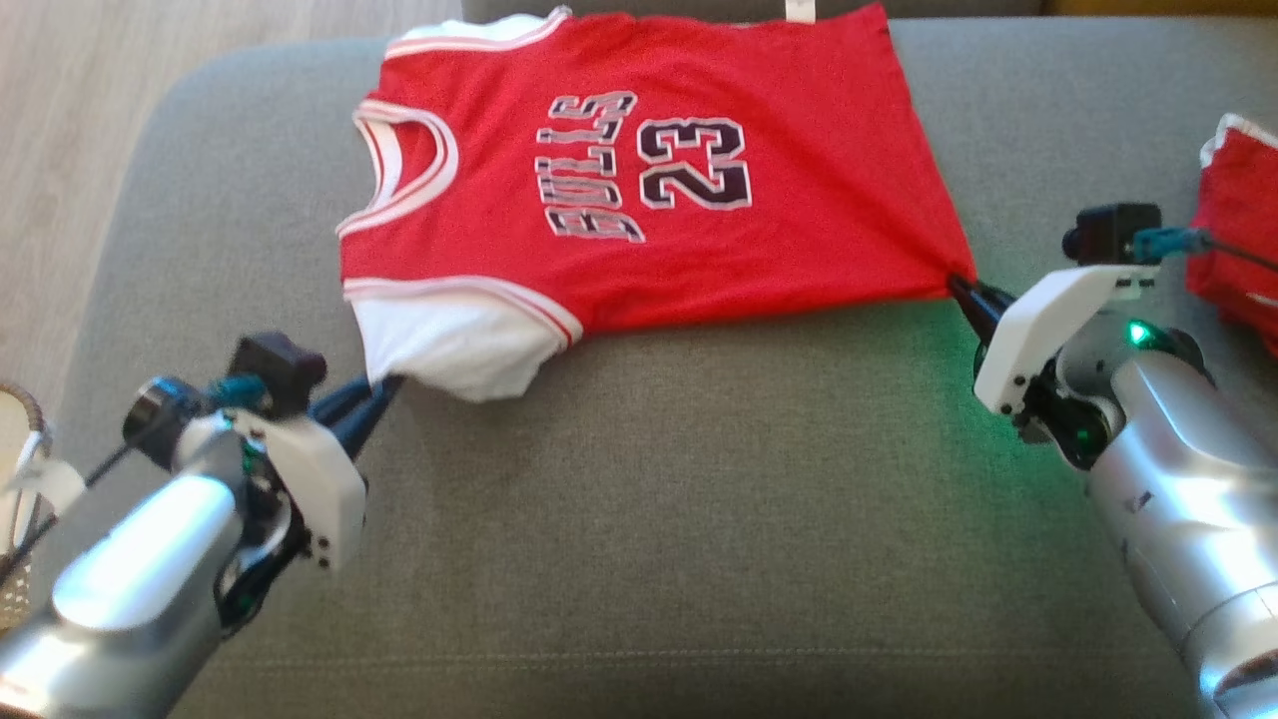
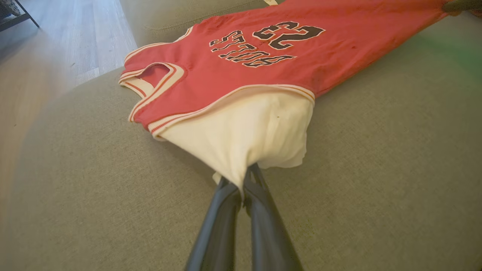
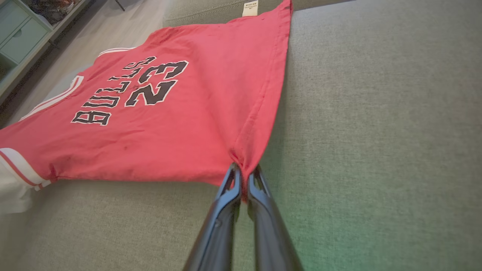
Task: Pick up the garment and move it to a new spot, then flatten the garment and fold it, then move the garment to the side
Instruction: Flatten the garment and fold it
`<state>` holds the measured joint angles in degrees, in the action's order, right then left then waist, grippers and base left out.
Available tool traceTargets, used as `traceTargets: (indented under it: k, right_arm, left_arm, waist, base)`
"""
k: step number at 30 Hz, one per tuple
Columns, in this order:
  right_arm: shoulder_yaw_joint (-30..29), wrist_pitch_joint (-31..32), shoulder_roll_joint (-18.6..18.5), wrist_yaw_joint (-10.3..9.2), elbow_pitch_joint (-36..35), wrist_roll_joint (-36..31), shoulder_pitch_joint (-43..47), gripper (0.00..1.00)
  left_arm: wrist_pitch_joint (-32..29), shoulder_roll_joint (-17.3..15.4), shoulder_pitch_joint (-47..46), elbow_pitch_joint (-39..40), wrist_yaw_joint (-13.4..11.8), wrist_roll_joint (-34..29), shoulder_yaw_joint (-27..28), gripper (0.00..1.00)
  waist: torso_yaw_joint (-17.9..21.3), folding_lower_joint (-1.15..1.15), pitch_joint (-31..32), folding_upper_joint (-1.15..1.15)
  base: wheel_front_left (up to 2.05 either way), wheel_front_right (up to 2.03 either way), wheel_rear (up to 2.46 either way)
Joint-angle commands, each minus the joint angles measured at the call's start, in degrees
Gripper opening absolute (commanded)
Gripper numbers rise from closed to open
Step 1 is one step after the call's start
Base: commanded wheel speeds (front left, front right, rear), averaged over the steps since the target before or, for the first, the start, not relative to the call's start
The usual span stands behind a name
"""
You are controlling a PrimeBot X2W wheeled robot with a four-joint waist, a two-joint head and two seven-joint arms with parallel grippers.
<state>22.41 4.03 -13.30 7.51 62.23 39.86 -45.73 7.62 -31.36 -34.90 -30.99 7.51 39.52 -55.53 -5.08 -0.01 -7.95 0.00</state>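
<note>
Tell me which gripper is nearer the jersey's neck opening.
Left. The left gripper grips the white sleeve beside the white-trimmed neck opening; the right gripper grips the red jersey's near hem corner.

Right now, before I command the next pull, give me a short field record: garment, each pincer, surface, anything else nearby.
garment: red jersey, spread print-up, neck toward the robot's left
left pincer: shut on the white sleeve
right pincer: shut on the jersey's near hem corner
surface: grey cushion
nearby: another red cloth at the far right, apart from the jersey
</note>
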Motion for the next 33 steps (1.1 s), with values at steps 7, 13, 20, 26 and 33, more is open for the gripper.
traceTargets:
  k: [7,13,20,26,33]
  right_arm:
    - [3.97,1.83,-1.58,-0.02,-1.30,2.19,2.10,0.00]
    - [8.42,9.34,-3.09,-0.02,-3.15,5.04,4.96,0.00]
    - [12.64,18.38,-6.25,-0.02,-6.90,9.71,8.57,0.00]
    - [14.70,25.14,-8.46,-0.02,-9.49,12.74,10.83,0.00]
    - [15.92,34.50,-11.14,-0.02,-12.97,16.79,14.17,0.00]
  left_arm:
    - [-1.22,-4.54,0.90,2.57,-0.03,-1.46,-0.86,0.00]
    - [-4.44,-7.26,3.85,5.06,-0.03,1.08,-3.78,0.00]
    - [-7.50,-10.81,6.77,8.89,-0.03,3.13,-6.04,0.00]
    - [-10.50,-13.49,8.10,12.99,-0.02,5.15,-7.78,0.00]
    - [-14.92,-17.88,10.16,19.81,-0.02,9.11,-9.90,0.00]
  waist:
    - [0.24,0.01,2.70,0.00]
    - [0.52,0.01,4.65,0.00]
    - [0.75,0.01,8.16,0.00]
    - [0.75,0.01,9.80,0.00]
    - [0.94,0.01,11.34,0.00]
  base:
    - [0.00,0.00,0.00]
    - [0.00,0.00,0.00]
    - [0.00,0.00,0.00]
    - [0.00,0.00,0.00]
    - [0.00,0.00,0.00]
